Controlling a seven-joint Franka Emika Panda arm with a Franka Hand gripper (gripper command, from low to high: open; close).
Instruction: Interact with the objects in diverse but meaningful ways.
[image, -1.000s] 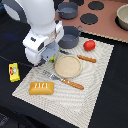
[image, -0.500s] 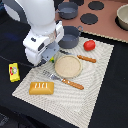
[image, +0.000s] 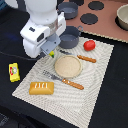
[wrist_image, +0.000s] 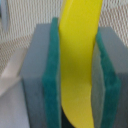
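The gripper with its grey blocks and green pads is closed on the long yellow banana. In the wrist view the banana stands between the two pads and both pads press on its sides. In the exterior view the white robot arm fills the upper left of the frame, and only a small yellow tip of the banana peeks out under it, over the upper left edge of the striped cloth mat.

The round tan plate lies in the middle of the frame on the mat. The small red tomato sits up and to the right of the plate, near the mat's top edge. The golden-brown bread loaf lies at the lower left of the mat. The yellow packet with red print lies at the far left, off the mat on the dark table.

One grey-blue pot sits on the mat's top left corner, partly behind the arm (its rim shows well). The second grey-blue pot is at the top of the frame. The wooden-handled fork lies just below the plate. The wooden-handled knife lies to the right of the plate.
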